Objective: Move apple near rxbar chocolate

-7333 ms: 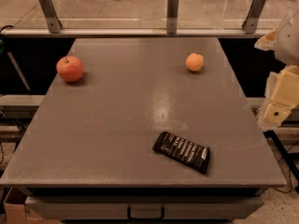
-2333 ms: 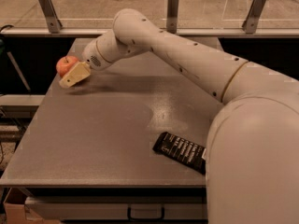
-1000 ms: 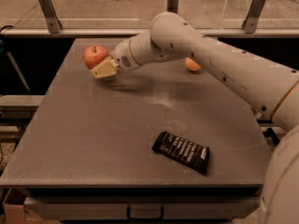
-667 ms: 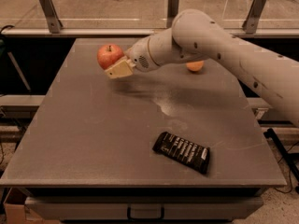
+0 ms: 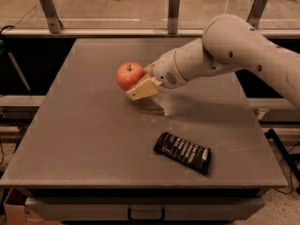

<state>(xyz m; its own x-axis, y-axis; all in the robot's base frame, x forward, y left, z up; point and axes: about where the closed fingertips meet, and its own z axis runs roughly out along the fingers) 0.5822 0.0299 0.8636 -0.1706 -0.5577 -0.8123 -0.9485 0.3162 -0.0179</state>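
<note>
Shows the gripper (image 5: pixel 138 81) clasping the apple (image 5: pixel 129 75) between its fingers (image 5: pixel 142 88) above the table (image 5: pixel 79 125), with the rxbar chocolate (image 5: pixel 183 153) lying flat well apart from those fingers, toward the front edge.

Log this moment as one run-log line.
gripper: shut on apple, over table middle | rxbar chocolate: flat, front-right, untouched | status: apple not yet placed

This is looking like a robotics lab: a plain grey work table (image 5: pixel 93 139) is standing before metal posts (image 5: pixel 48 8) on a bare floor, and the gripper (image 5: pixel 140 79) is clasping the apple (image 5: pixel 129 75) near the table's middle.
</note>
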